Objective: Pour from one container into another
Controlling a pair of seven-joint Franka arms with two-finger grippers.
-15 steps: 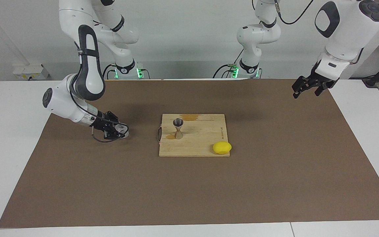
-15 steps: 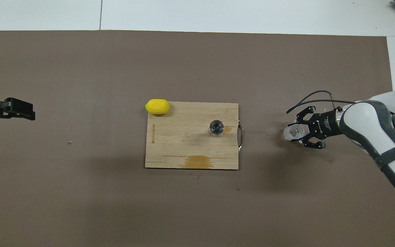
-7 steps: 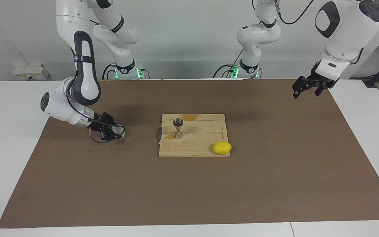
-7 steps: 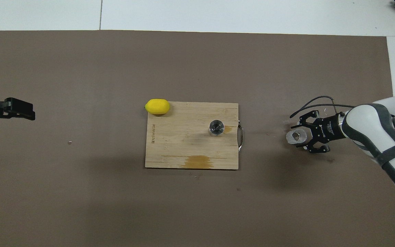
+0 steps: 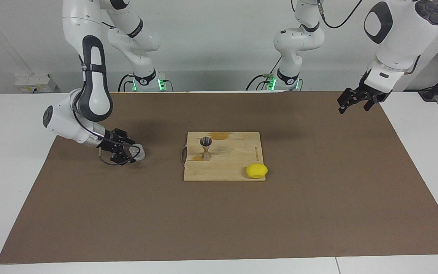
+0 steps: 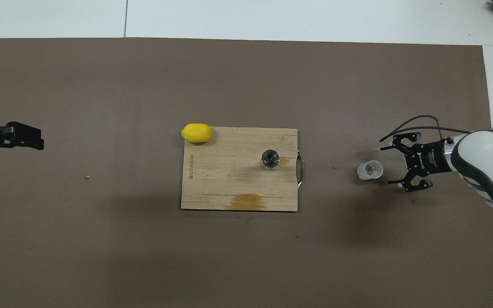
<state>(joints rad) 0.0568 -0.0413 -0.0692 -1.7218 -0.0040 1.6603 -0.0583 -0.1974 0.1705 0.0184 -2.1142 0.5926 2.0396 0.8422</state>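
Observation:
The clear glass tumbler stands on the brown mat toward the right arm's end, apart from the board; it also shows in the overhead view. My right gripper is open and low, just beside the tumbler on the side away from the board, not touching it; it also shows in the overhead view. The grey metal jigger stands upright on the wooden board; it also shows in the overhead view. My left gripper waits open and empty in the air over the mat's edge at the left arm's end.
A yellow lemon rests at the board's corner farthest from the robots, toward the left arm's end. The board has a metal handle on the tumbler's side and a darker stain near the robots.
My right gripper let the tumbler go on the mat, opened and drew back from it. The left arm has not moved.

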